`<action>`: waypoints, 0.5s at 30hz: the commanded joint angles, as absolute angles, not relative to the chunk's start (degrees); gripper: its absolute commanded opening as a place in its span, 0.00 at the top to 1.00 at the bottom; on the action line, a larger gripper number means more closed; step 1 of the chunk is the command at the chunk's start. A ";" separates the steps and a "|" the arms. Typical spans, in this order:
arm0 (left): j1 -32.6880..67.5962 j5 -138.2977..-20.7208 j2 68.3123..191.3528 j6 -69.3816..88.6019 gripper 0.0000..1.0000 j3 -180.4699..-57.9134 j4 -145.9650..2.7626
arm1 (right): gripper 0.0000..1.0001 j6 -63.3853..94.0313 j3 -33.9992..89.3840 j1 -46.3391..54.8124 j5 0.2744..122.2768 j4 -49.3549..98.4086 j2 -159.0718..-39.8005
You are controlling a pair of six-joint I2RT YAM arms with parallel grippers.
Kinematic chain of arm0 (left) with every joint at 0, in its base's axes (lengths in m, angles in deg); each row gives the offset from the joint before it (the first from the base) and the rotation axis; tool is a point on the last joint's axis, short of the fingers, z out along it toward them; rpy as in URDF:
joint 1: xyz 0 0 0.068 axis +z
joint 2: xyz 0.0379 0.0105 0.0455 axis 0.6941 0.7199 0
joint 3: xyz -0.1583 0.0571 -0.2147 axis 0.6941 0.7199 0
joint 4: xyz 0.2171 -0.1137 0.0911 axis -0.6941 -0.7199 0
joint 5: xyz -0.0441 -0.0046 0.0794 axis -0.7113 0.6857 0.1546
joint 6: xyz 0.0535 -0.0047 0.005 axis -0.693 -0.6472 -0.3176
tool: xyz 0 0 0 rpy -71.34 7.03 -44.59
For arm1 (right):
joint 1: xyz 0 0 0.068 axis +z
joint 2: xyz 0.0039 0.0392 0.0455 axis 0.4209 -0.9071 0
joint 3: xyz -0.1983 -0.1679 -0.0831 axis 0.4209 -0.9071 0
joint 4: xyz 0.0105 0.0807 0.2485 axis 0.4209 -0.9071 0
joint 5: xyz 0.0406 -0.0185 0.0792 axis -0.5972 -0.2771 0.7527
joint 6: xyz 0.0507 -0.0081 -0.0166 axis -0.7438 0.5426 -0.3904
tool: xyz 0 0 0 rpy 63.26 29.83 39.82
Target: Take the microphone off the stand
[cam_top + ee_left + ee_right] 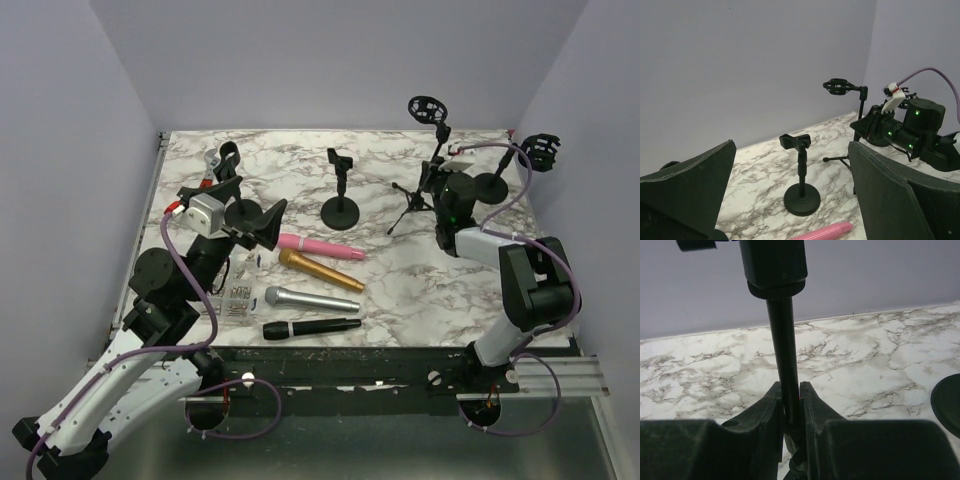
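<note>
No microphone sits in any stand that I can see. Four microphones lie on the marble table: pink (322, 247), gold (320, 270), silver (310, 299) and black (310, 327). The pink one shows in the left wrist view (825, 232). My right gripper (441, 185) is shut on the black pole (786, 340) of the tripod stand (410, 208), whose shock mount (428, 108) is empty. My right gripper (791, 390) clamps the pole partway up. My left gripper (252, 206) is open and empty, left of the round-base clip stand (340, 195). That stand (801, 192) stands ahead of my left gripper (792, 150).
Another empty shock-mount stand (540, 150) stands at the far right edge. A clip stand (228, 158) with a round base stands by my left gripper. A small clear packet (236, 300) lies near the left front. Walls close the table on three sides.
</note>
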State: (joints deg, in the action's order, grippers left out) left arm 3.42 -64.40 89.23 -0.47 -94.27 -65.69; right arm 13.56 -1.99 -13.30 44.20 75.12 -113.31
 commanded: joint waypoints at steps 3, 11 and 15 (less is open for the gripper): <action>3.23 -64.07 90.27 -0.85 0.01 -95.85 -65.53 | 0.53 10.25 -1.73 -10.68 38.33 71.77 -112.55; 3.22 -64.99 91.92 -0.04 0.01 -96.03 -65.79 | 0.10 7.80 -3.23 -10.31 36.54 56.26 -103.51; 3.21 -65.10 92.53 0.10 0.01 -96.09 -66.06 | 0.00 5.72 -4.77 -10.30 34.19 46.86 -96.98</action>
State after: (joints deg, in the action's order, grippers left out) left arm 3.42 -64.42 92.03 -0.38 -94.27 -65.93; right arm 8.47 -2.80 -10.37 38.11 57.77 -102.97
